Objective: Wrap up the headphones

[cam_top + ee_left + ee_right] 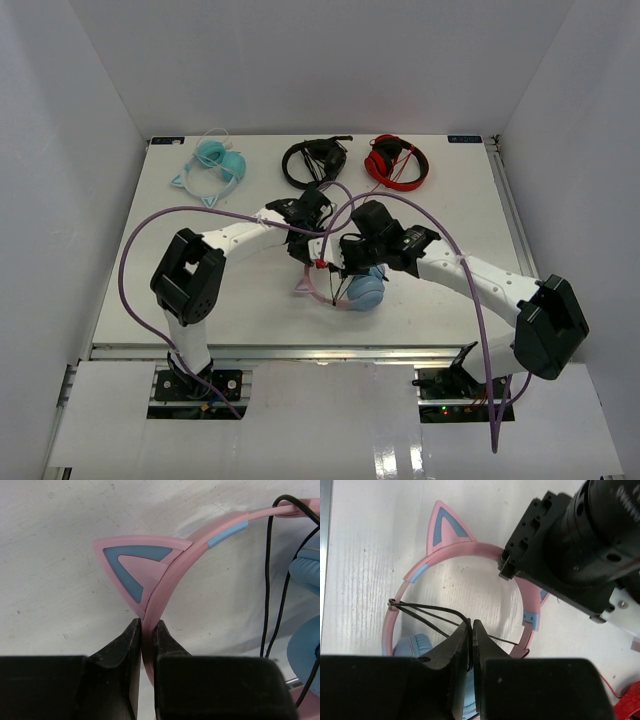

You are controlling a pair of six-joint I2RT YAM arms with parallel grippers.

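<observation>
The headphones (365, 291) lie at mid-table, light blue earcups near the front, pale pink headband (470, 549) with cat ears (135, 567). My left gripper (147, 630) is shut on the pink headband just below one cat ear. My right gripper (471, 627) is shut on the thin dark cable (427, 611), which runs in strands across the inside of the headband loop from its left side. In the top view both grippers (318, 262) meet over the headphones, the right one (352, 268) beside the blue earcup. A blue earcup (306, 570) shows at the left wrist view's right edge.
Three other headphones lie along the table's back edge: all-teal cat-ear ones (212, 165) at left, black ones (312, 160) in the middle, red ones (396, 160) at right. Purple arm cables (140, 250) loop over both arms. White walls surround the table.
</observation>
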